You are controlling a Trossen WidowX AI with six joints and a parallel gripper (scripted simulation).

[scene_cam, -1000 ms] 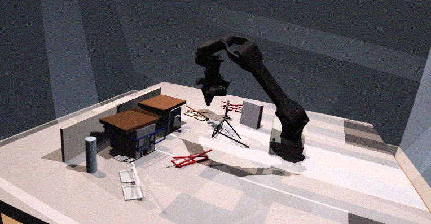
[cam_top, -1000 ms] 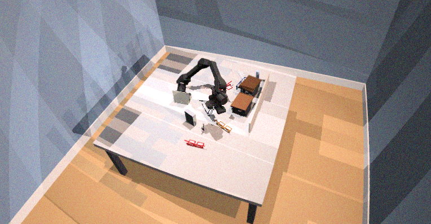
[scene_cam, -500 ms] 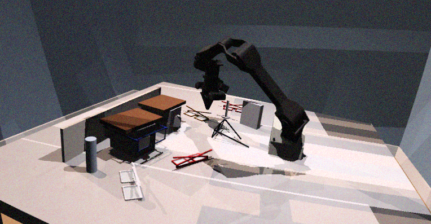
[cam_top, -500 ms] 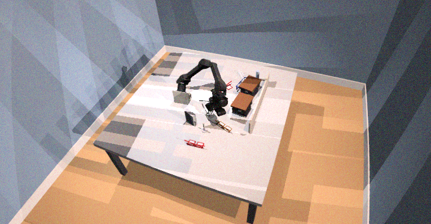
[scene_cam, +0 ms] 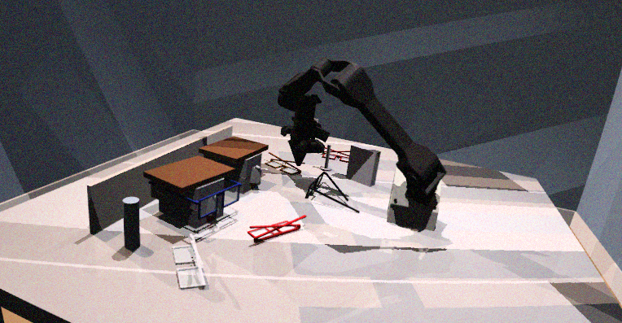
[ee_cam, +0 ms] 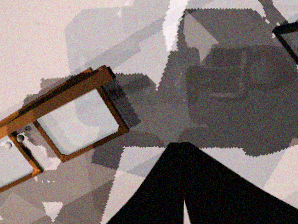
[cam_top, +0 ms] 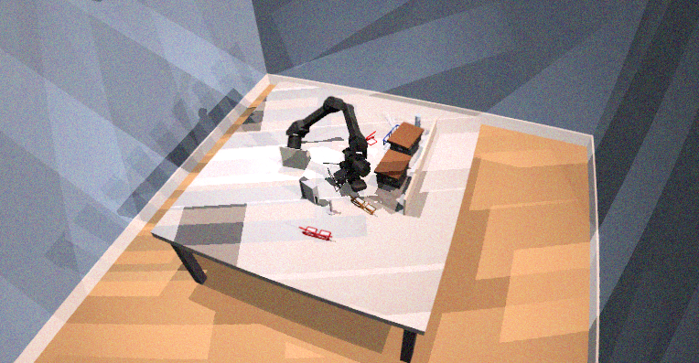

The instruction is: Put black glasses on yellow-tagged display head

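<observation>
The black glasses [cam_top: 330,164] [scene_cam: 348,207] stand on the table near the arm, with their thin temples spread. A corner of them shows at the upper right of the wrist view [ee_cam: 281,30]. My gripper [scene_cam: 299,163] [ee_cam: 178,152] is shut and empty, pointing down above the table, beyond the black glasses in the exterior view. Two dark display heads with brown tops stand side by side: one [cam_top: 393,161] [scene_cam: 234,146] has no glasses that I can see, the other [cam_top: 405,134] [scene_cam: 189,171] has blue glasses at its face. I cannot make out a yellow tag.
Orange-brown glasses [cam_top: 362,205] [ee_cam: 106,75] lie near the gripper. A low wall [scene_cam: 125,196] runs behind the heads. A grey block [cam_top: 308,190] [scene_cam: 363,166] and thin post [scene_cam: 328,158] stand nearby. Red glasses [scene_cam: 278,233], white glasses [scene_cam: 199,264] and a cylinder [scene_cam: 131,224] are on the table.
</observation>
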